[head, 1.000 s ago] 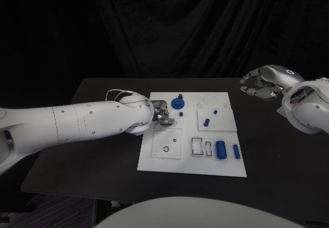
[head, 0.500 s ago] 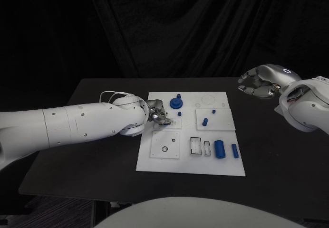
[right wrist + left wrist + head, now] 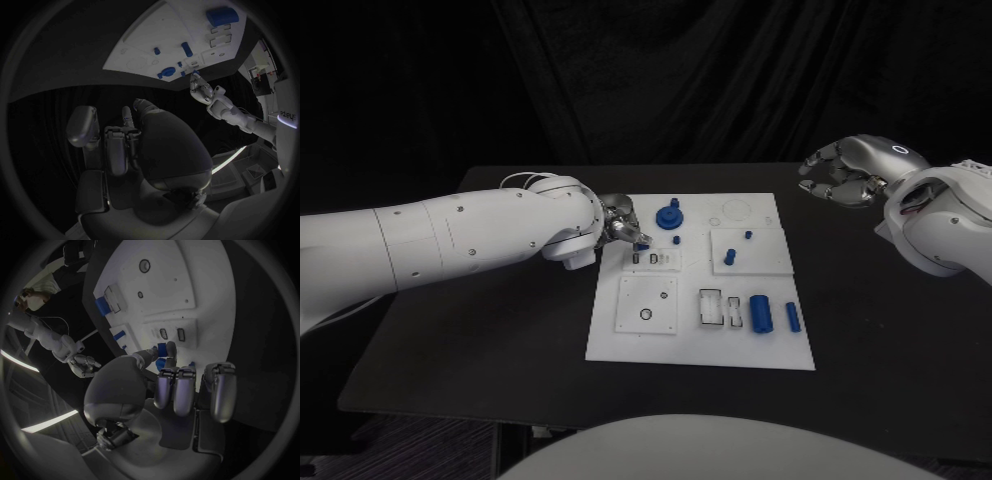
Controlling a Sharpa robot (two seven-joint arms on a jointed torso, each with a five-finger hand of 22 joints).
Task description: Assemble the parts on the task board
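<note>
Left hand [image 3: 620, 226] hovers at the task board's [image 3: 661, 345] left edge, fingers closed, apparently holding a small blue part. Right hand [image 3: 849, 172] hangs curled, empty, well clear. Risk: descending fingers knock the nearby blue round part [image 3: 672, 215] or misalign slots.

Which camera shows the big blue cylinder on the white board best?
The head view: the large blue cylinder lies unobstructed on the white task board. In the wrist views it sits distorted near the rim.
</note>
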